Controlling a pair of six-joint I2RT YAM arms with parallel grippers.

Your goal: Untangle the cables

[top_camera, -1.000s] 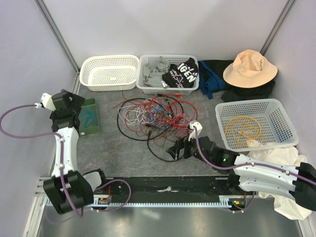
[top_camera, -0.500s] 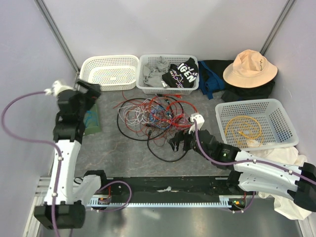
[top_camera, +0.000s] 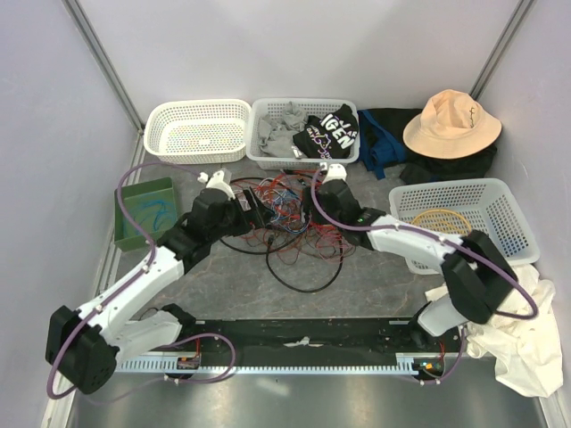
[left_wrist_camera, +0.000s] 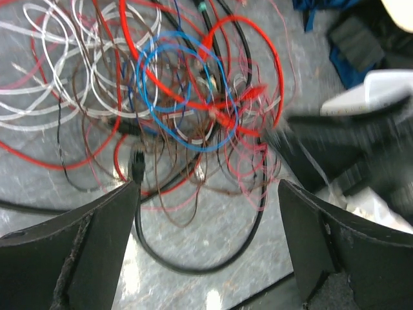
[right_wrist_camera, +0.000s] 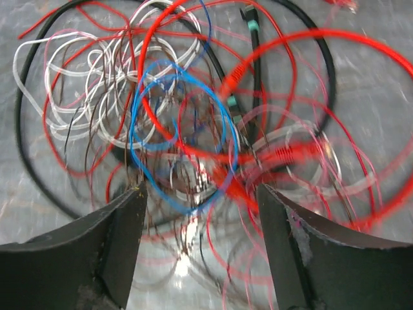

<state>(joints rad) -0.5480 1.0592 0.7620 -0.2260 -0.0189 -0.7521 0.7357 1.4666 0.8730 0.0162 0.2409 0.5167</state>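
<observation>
The tangled cables (top_camera: 285, 218) are seen in red, white, blue, black and thin brown, the red ones the most vivid. A yellow cable (top_camera: 442, 234) is set off against a white lattice basket (top_camera: 446, 185), and a bluish strand (top_camera: 153, 212) against the dark green tray (top_camera: 132, 235). The hat (top_camera: 451, 123) is coloured peach, the shirt (top_camera: 328, 134) black with white lettering, and the tabletop (top_camera: 232, 276) mottled grey.

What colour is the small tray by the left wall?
The tray is dark green, clearest in the top external view.
</observation>
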